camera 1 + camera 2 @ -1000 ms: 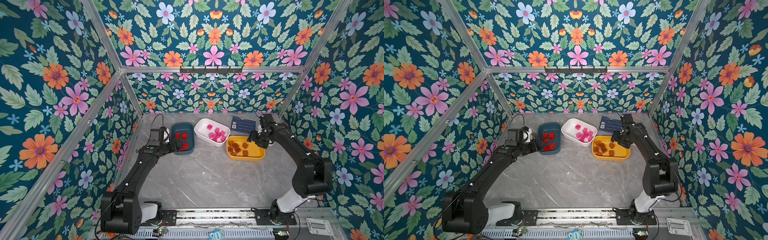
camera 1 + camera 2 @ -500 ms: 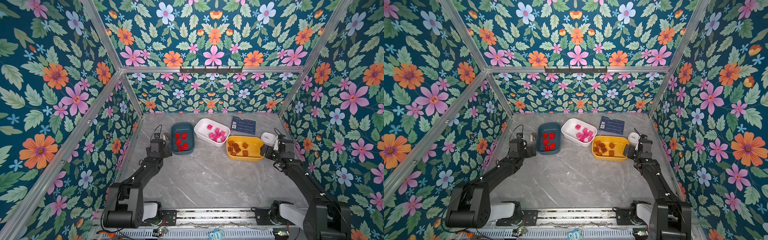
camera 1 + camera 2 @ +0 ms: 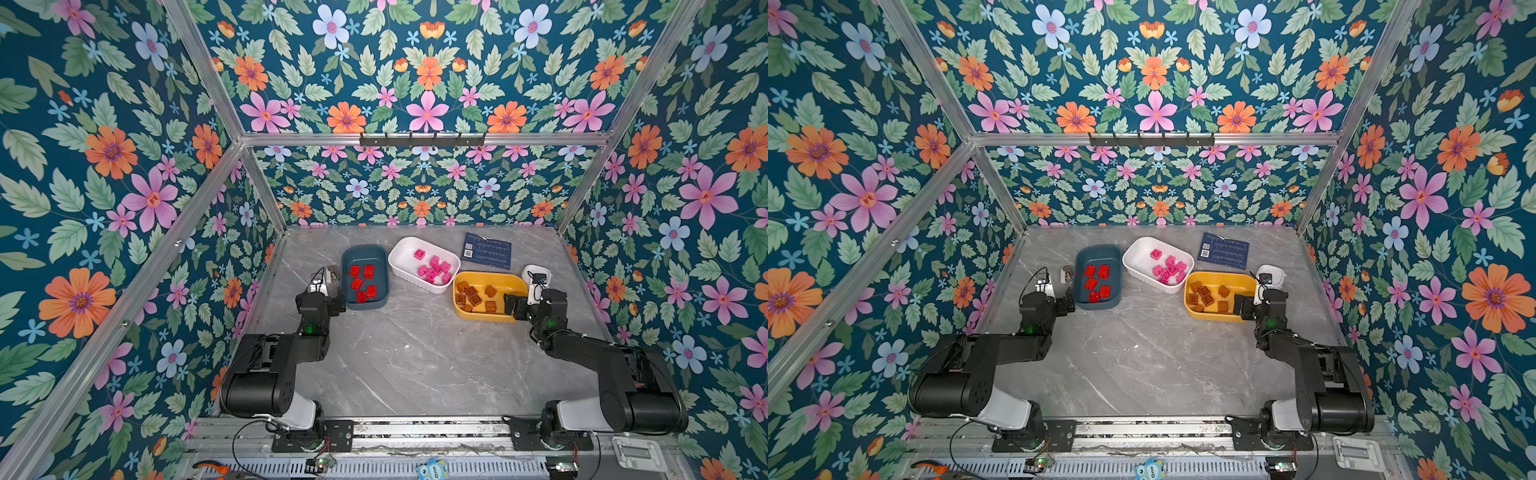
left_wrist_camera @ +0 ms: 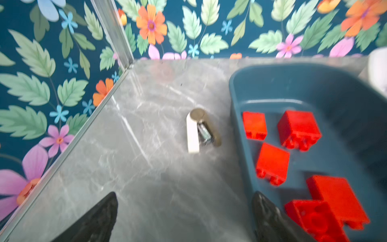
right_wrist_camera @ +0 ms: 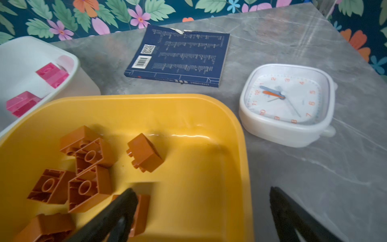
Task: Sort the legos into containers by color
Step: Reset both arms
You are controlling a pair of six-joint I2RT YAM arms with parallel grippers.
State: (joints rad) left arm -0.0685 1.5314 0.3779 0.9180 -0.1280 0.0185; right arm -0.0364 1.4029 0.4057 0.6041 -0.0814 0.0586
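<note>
Three containers stand in a row at the back of the table. The teal bin (image 3: 365, 255) holds several red legos (image 3: 362, 282). In the white bin (image 3: 405, 251) lie pink legos (image 3: 434, 268), and the yellow bin (image 3: 509, 284) holds brown-orange legos (image 3: 473, 296). My left gripper (image 4: 184, 194) is open and empty beside the teal bin (image 4: 293, 83), one finger at its rim near the red legos (image 4: 272, 161). Over the end wall of the yellow bin (image 5: 188, 117), my right gripper (image 5: 201, 189) stands open and empty, one finger above the brown legos (image 5: 144, 153).
A white square clock (image 5: 287, 100) lies just behind the right gripper, and a dark blue printed card (image 5: 180, 56) lies beyond it. A small white and metal object (image 4: 199, 130) lies left of the teal bin. Flowered walls close in the left, right and back sides.
Both arms have folded low. Both grippers have opened wider.
</note>
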